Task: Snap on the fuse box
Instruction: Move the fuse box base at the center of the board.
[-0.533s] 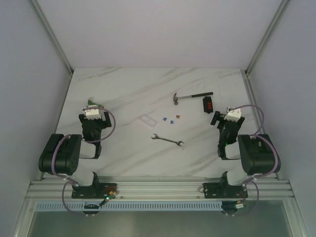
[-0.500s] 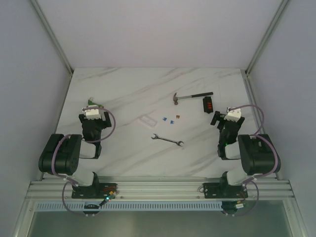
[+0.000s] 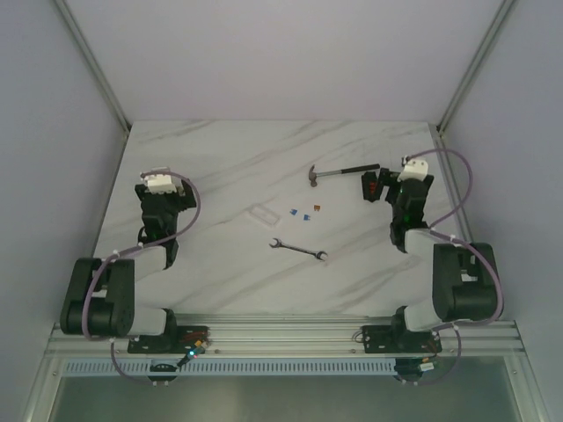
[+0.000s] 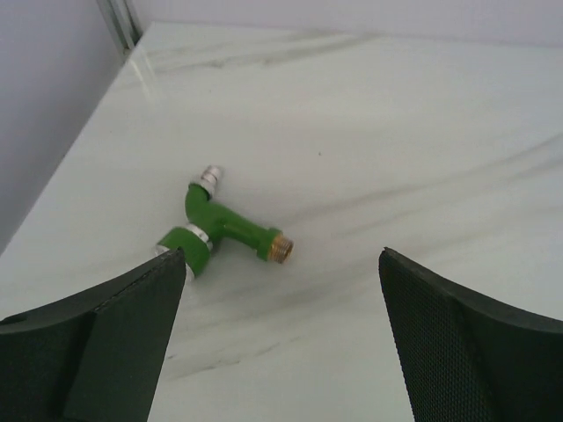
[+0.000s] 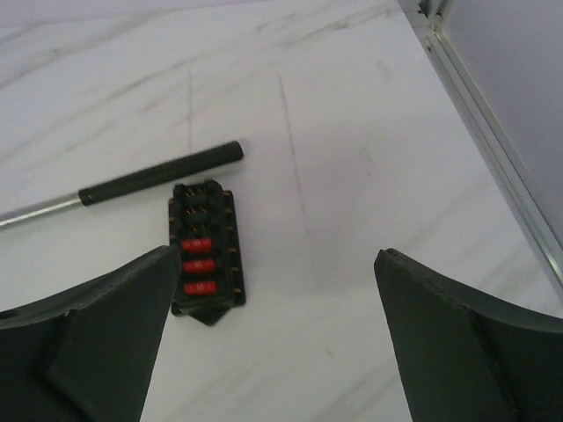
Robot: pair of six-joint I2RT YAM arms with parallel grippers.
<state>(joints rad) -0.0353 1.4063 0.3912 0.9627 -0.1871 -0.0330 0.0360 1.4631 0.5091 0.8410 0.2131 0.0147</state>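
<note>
The fuse box (image 3: 369, 186) is a small black box lying at the table's right, below the hammer's handle. In the right wrist view the fuse box (image 5: 204, 259) shows three red fuses and has no cover on it. Its clear cover (image 3: 261, 214) lies flat near the table's middle, far from the box. My right gripper (image 3: 398, 185) hovers just right of the box, open (image 5: 277, 255), with the box by its left finger. My left gripper (image 3: 161, 190) is at the far left, open (image 4: 281, 259) and holding nothing.
A hammer (image 3: 343, 172) lies behind the fuse box, with its handle (image 5: 158, 176) close to the box. A wrench (image 3: 297, 251) and several tiny coloured fuses (image 3: 303, 212) lie mid-table. A green connector (image 4: 224, 227) lies just ahead of my left fingers. The right wall rail (image 5: 493, 149) is near.
Both arms have reached forward, away from their bases. The right gripper now stands beside the fuse box, and the left gripper has come over the green connector.
</note>
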